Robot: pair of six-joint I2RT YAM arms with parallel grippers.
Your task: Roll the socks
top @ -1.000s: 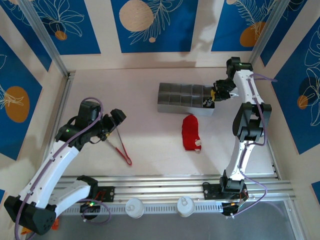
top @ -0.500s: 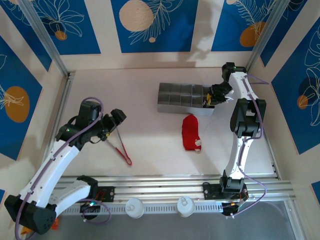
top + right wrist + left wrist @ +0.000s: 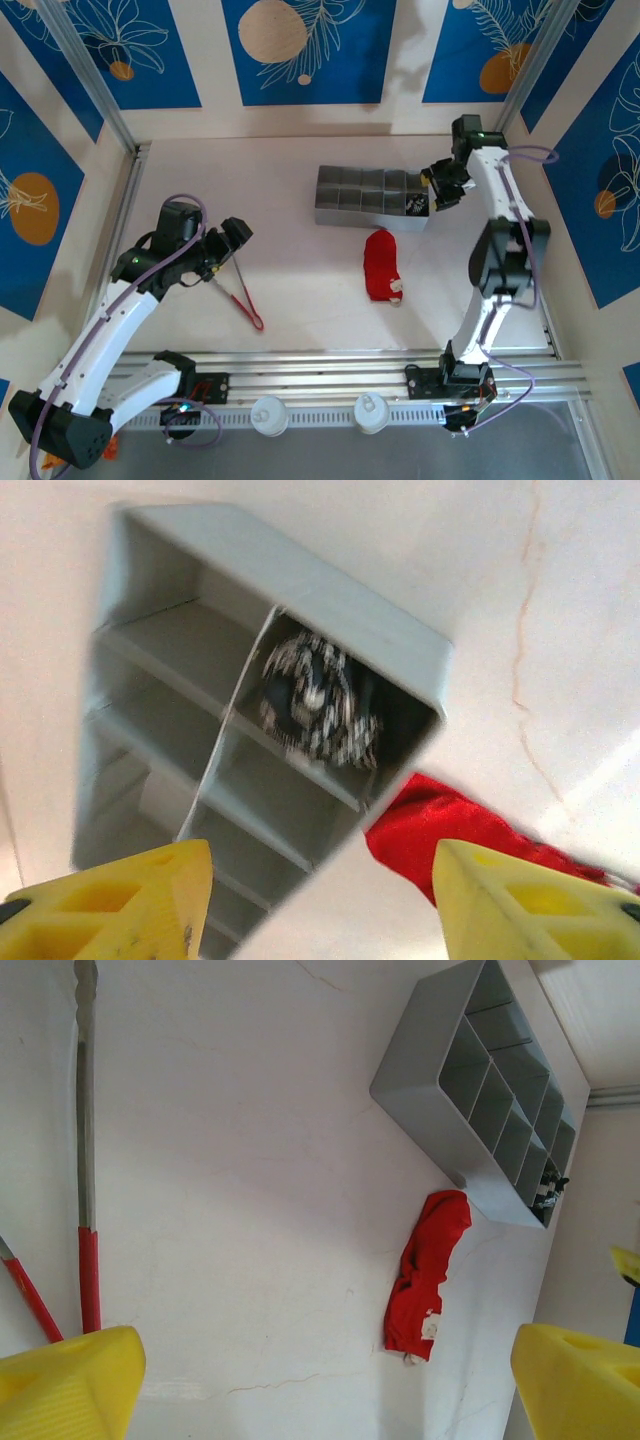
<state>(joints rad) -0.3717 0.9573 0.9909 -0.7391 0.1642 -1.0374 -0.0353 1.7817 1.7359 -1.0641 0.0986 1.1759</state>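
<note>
**Tabletop** (image 3: 290, 170): pale, faintly cracked surface; carries every item below.

**Divided tray** (image 3: 365, 195): grey, with open compartments in two rows; lies at the far right of centre.

**Black sock** (image 3: 315, 705): grey-white stripes, bundled up. It sits inside the tray's corner compartment, at the right end of the near row, the corner nearest the red sock.

**Red sock** (image 3: 380, 265): small white trim at its near end. It lies crumpled and unrolled on the tabletop just in front of the tray's right end, held by nothing.

**Tongs** (image 3: 243, 292): thin, red-handled; lie on the tabletop at left, just beside the left gripper.

**Left gripper** (image 3: 236, 236): yellow fingers spread wide, nothing between them; poised over the tongs' metal end.

**Right gripper** (image 3: 443, 190): fingers parted, empty; just beside the tray's right end, looking onto the black sock.
</note>
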